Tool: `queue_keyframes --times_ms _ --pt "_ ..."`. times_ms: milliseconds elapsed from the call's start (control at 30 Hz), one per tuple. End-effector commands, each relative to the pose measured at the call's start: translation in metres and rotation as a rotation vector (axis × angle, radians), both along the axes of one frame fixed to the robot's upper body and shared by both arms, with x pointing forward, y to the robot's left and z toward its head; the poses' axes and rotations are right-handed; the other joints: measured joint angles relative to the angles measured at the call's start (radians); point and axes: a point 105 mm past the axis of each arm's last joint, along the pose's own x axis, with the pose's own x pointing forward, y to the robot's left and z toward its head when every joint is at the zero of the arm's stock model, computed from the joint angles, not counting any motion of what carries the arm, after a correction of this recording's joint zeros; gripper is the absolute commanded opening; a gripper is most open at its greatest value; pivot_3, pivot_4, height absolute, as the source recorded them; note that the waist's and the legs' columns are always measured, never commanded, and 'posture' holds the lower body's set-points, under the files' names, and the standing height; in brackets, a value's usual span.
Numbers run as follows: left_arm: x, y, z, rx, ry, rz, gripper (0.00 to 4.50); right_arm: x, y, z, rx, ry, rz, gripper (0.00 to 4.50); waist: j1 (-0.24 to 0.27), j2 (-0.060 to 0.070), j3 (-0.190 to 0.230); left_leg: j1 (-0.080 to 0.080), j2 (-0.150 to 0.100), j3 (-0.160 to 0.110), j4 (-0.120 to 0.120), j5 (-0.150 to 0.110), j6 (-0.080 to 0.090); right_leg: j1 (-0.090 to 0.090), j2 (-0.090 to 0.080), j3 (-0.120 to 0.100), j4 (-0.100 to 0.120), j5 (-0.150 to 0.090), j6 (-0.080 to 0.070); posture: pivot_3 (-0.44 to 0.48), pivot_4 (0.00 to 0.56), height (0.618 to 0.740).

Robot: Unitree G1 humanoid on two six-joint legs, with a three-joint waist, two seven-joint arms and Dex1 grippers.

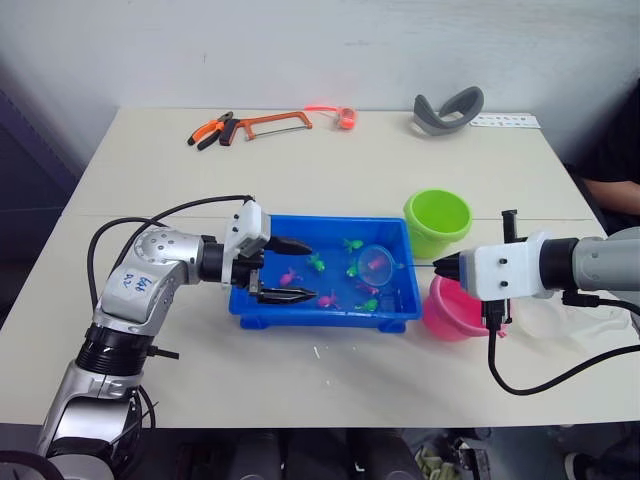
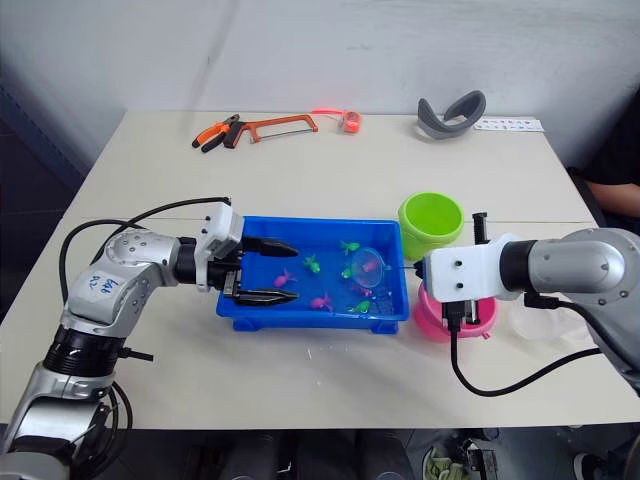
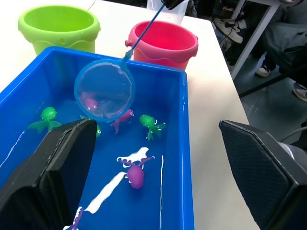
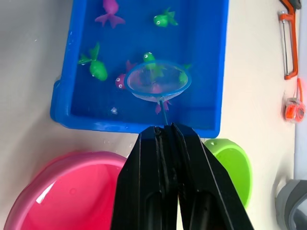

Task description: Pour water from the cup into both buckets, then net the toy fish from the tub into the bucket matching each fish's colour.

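The blue tub (image 1: 320, 318) sits mid-table with several green and pink toy fish (image 1: 316, 263) in shallow water. My left gripper (image 1: 312, 270) is open at the tub's left end, its fingers (image 3: 57, 167) spread wide. My right gripper (image 4: 165, 128) is shut on the net's thin handle just past the tub's right end. The net (image 1: 376, 262) hangs low over the tub's right half, and a pink fish (image 3: 91, 103) shows through its mesh. The green bucket (image 1: 437, 215) and the pink bucket (image 1: 450, 310) stand right of the tub. The clear cup (image 1: 550, 318) is partly hidden behind my right arm.
At the table's far edge lie orange-handled pliers (image 1: 210, 130), a hacksaw (image 1: 270, 123), a small orange tool (image 1: 345, 117), a grey curved object (image 1: 448, 110) and a white card (image 1: 505, 121). A person (image 1: 612, 170) sits at the right edge.
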Motion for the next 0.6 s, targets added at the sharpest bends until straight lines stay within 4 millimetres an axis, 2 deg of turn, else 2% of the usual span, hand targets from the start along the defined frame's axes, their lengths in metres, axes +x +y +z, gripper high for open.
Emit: queue_keyframes --times_ms 33,200,600 --pt "-0.004 0.001 0.011 -0.011 -0.047 -0.013 4.44 0.002 0.001 0.006 -0.011 -0.053 0.017 0.00 0.000 0.000 0.000 0.000 0.000 0.000 0.000 0.000 0.000 0.000 0.000 0.000 0.000 0.000 0.000 0.000 0.150 0.740" --pt "-0.004 0.002 0.012 -0.012 -0.047 -0.004 4.44 0.005 0.001 0.006 -0.009 -0.067 0.014 0.00 0.000 0.000 0.000 0.000 0.000 0.000 0.000 0.000 0.000 0.000 0.000 0.000 0.000 0.000 0.000 0.000 0.150 0.740" --pt "-0.002 0.003 0.012 -0.015 -0.051 0.010 4.44 0.012 -0.010 -0.009 -0.134 -0.113 0.069 0.00 0.000 0.000 0.000 0.000 0.000 0.001 0.000 0.000 0.000 0.000 0.000 -0.001 0.001 0.000 0.000 0.000 0.150 0.740"
